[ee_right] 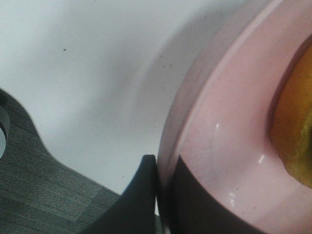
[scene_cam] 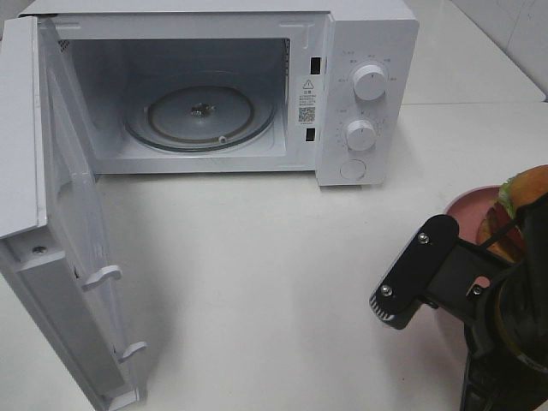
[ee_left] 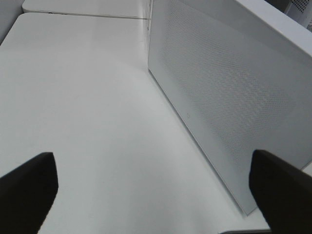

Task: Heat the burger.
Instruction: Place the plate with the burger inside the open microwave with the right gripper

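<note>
The right gripper [ee_right: 157,195] is held low, its jaws clamped on the rim of the pink plate [ee_right: 219,126]. The burger [scene_cam: 524,195], a golden bun over what seems to be lettuce, is seated on that plate. The left gripper [ee_left: 153,190] is spread wide and empty beside the microwave door [ee_left: 229,97].

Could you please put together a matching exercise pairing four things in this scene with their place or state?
Column one:
1. microwave door
2. glass turntable
3. burger
4. right gripper

Column two:
A. shut on the rim of the pink plate
B. swung wide open
C. sitting on the pink plate
D. inside the microwave

Pairs: 1-B, 2-D, 3-C, 4-A
</note>
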